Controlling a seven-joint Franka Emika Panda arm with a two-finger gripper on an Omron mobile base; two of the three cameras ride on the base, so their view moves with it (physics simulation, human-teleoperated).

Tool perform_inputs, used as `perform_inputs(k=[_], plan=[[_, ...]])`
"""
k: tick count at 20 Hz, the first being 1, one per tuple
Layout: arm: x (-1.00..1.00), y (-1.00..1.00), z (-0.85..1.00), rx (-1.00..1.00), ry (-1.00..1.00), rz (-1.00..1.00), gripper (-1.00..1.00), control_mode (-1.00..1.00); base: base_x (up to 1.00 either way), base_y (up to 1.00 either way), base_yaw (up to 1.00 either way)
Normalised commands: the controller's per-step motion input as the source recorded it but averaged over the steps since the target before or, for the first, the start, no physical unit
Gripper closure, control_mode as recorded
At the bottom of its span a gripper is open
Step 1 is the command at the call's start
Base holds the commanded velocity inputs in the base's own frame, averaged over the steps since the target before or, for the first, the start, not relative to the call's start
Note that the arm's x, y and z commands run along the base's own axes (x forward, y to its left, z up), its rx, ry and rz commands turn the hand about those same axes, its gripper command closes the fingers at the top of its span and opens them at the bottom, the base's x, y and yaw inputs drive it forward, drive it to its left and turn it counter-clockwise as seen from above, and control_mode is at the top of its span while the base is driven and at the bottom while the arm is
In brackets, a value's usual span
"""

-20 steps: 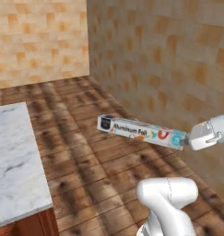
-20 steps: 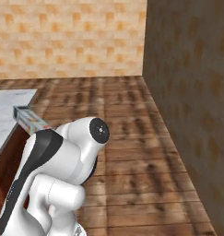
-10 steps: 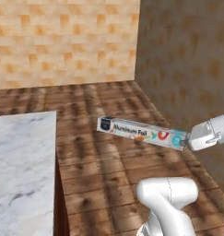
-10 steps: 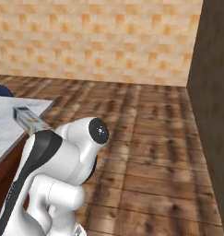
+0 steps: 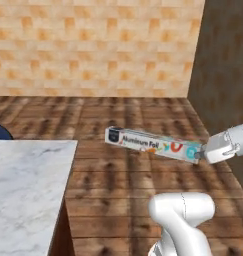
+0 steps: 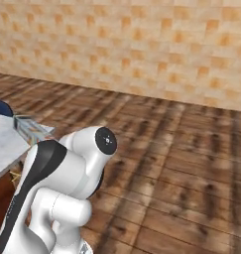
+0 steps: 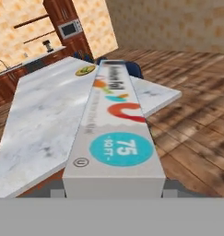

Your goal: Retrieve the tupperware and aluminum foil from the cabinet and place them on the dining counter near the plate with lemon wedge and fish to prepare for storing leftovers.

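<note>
My gripper is shut on the teal end of the aluminum foil, a long white box held level above the wood floor. In the hand view the aluminum foil runs away from the gripper and points over the dining counter, a white-grey marble top. The plate, small with a yellow-gold rim, lies at the counter's far end; what is on it is too small to make out. The box's black end pokes out behind the arm, beside the dining counter. The tupperware is out of view.
The dining counter takes up the lower left of the left base view. Dark blue chairs stand at its end. Reddish wood units with a microwave line the far wall. Open wood floor lies right of the counter.
Both base views have swung round, so the counter and walls have shifted in the picture. The foil box stays in the gripper in the same pose.
</note>
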Motion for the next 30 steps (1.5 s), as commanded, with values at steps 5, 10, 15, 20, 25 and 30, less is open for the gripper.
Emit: perform_inputs(k=[5,10,15,20,25,30], plan=[[0.0,0.0,0.0,0.0,0.0,0.0,1.0,1.0,1.0,-0.5,0.37],[0.0,0.0,0.0,0.0,0.0,0.0,1.0,1.0,1.0,-0.48,0.39],[0.0,0.0,0.0,0.0,0.0,0.0,1.0,1.0,1.0,-0.36,0.44],[0.0,0.0,0.0,0.0,0.0,0.0,1.0,1.0,1.0,-0.38,0.46],[0.0,0.0,0.0,0.0,0.0,0.0,1.0,1.0,1.0,-0.28,0.51],[0.0,0.0,0.0,0.0,0.0,0.0,1.0,1.0,1.0,-0.21,0.53]])
